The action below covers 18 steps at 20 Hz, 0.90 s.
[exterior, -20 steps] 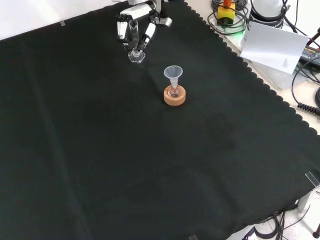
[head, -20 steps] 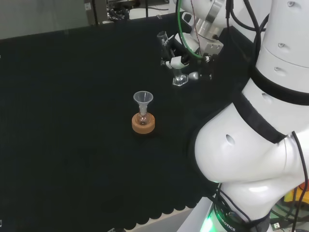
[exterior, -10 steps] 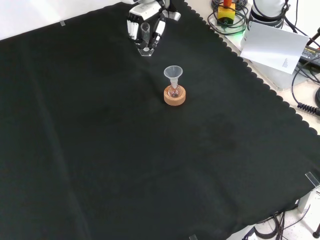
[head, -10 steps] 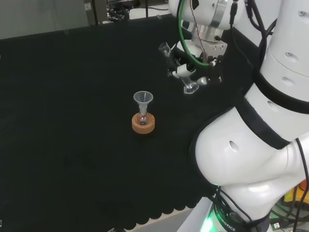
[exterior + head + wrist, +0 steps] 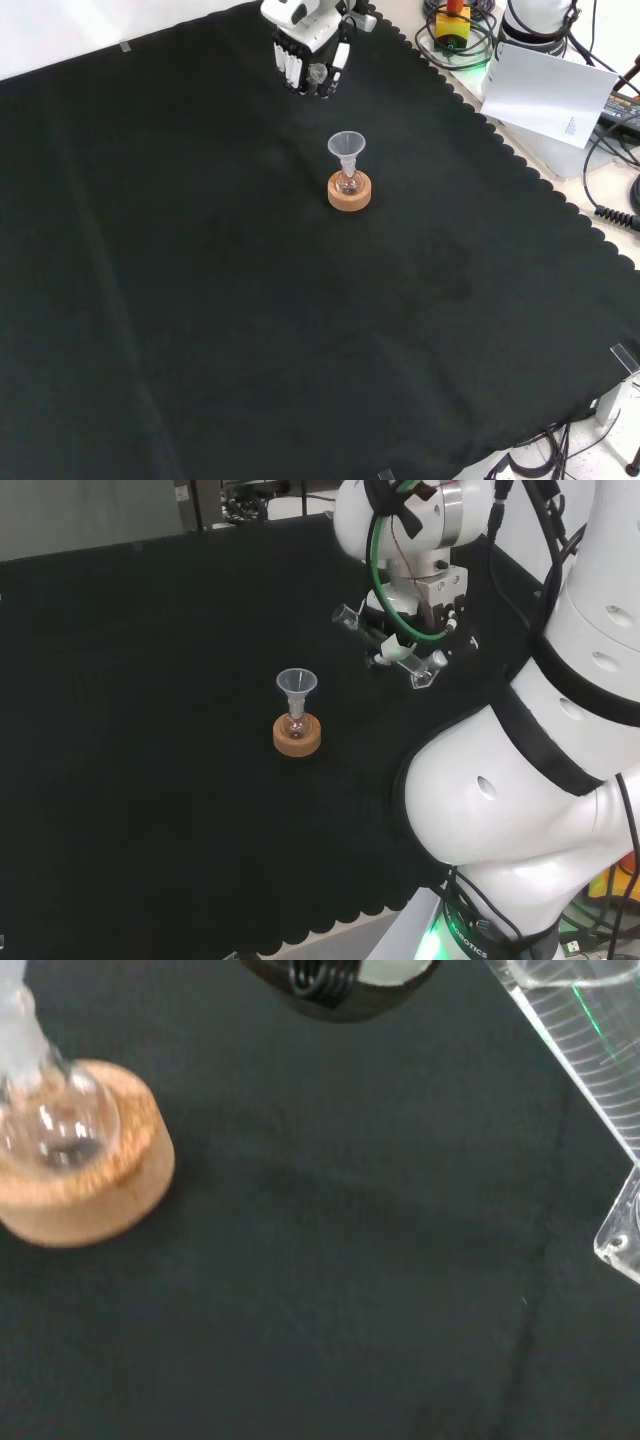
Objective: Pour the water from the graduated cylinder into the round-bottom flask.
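Observation:
In the head view the hand [image 5: 400, 642] hangs above the cloth, right of and beyond the flask, shut on the clear graduated cylinder [image 5: 352, 618]. The cylinder is tilted, its mouth toward the left and its hexagonal foot [image 5: 424, 676] lower right. The small round-bottom flask [image 5: 296, 720] stands in a cork ring [image 5: 297, 737] with a clear funnel [image 5: 297, 684] in its neck. In the front view the hand [image 5: 310, 60] is above and left of the funnel [image 5: 346, 147] and cork ring [image 5: 349, 194]. The wrist view has the flask [image 5: 50, 1125], the ring [image 5: 105, 1185] and the cylinder [image 5: 590, 1055] close up.
White arm links [image 5: 540, 780] rise at the right of the head view. In the front view the scalloped cloth edge [image 5: 520, 165] runs down the right, with a white paper sheet [image 5: 550, 95] and cables beyond it. Black cloth [image 5: 250, 330] spreads around the flask.
The hand has lowered the cylinder a little and carried it right and nearer in the head view, toward the flask. The cylinder leans over more than before.

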Each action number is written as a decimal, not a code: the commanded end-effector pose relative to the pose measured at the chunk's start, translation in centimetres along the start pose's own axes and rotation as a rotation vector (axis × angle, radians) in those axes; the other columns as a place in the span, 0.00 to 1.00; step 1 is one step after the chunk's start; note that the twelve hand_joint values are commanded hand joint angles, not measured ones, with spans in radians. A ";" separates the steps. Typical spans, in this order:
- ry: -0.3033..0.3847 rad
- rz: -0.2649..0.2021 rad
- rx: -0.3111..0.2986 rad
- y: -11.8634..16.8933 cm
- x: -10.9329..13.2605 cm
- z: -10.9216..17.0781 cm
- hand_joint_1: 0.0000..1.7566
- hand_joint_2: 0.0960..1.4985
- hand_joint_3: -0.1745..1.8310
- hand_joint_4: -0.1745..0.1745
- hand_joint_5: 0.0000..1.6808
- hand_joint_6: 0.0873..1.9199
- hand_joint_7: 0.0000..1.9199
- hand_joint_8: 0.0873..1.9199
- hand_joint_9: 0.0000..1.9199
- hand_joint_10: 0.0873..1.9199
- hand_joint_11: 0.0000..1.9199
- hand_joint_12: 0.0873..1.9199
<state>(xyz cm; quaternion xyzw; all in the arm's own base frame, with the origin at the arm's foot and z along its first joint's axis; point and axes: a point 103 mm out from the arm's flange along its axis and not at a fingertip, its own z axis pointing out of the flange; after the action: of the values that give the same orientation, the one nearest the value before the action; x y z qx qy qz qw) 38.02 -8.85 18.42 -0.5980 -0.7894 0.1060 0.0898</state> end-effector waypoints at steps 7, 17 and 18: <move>-0.185 -0.047 0.213 -0.1 3.1 0.6 0.72 0.69 0.10 0.00 0.62 0.45 0.56 0.43 0.77 0.00 0.65 0.35; -0.290 -0.027 0.278 1.1 4.3 0.7 0.72 0.70 0.10 0.00 0.62 0.45 0.56 0.43 0.78 0.00 0.65 0.35; -0.307 -0.027 0.282 1.2 4.4 0.7 0.72 0.70 0.10 0.00 0.62 0.45 0.56 0.43 0.78 0.00 0.65 0.35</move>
<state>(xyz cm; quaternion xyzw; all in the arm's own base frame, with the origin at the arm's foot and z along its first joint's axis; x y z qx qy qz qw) 37.35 -4.37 18.21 -0.5555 -0.7929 0.2381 0.0776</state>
